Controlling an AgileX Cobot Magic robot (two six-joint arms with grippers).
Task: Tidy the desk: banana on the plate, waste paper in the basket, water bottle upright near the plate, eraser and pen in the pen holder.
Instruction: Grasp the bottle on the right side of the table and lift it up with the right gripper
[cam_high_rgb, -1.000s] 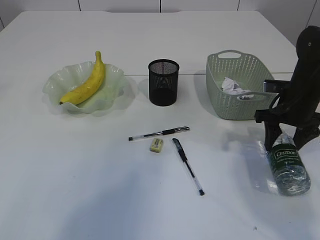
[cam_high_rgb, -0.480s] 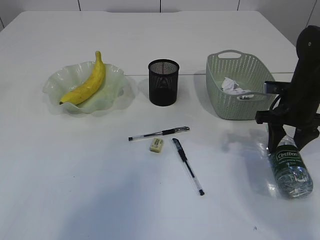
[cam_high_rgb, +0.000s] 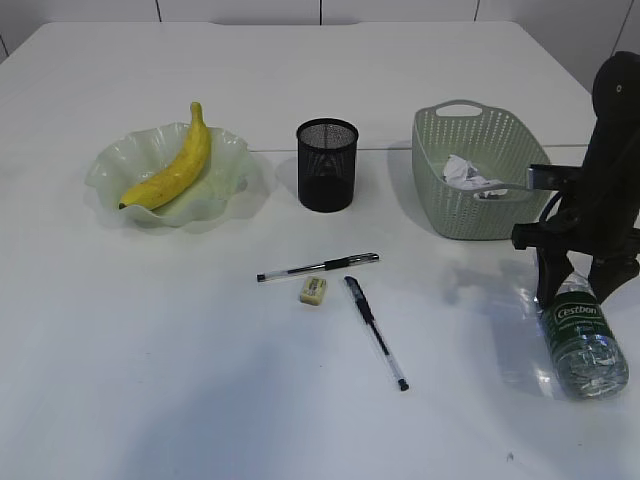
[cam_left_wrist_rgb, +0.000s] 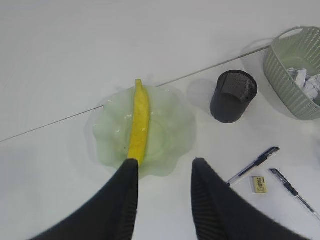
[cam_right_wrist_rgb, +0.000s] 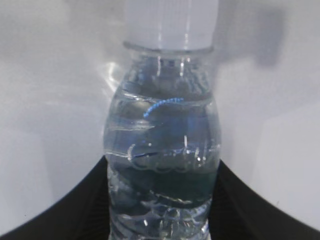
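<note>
water bottle (cam_high_rgb: 584, 340) shifted, between right end effector (cam_high_rgb: 577, 277) fingers

bright, even, diffuse light falls on the white desk (cam_high_rgb: 200, 400), leaving soft faint shadows beside objects. the water bottle (cam_right_wrist_rgb: 162, 165) shows specular glints and fills the right wrist view slightly blurred. the left wrist view is soft at its edges.

Two pens (cam_high_rgb: 318, 267), one eraser (cam_high_rgb: 313, 290), one banana (cam_high_rgb: 172, 164), one bottle (cam_high_rgb: 583, 335).

The right claw (cam_high_rgb: 573, 282) points down, clamped around the water bottle (cam_high_rgb: 583, 335); the left claw (cam_left_wrist_rgb: 162, 172) hovers parted, far left of it.
</note>
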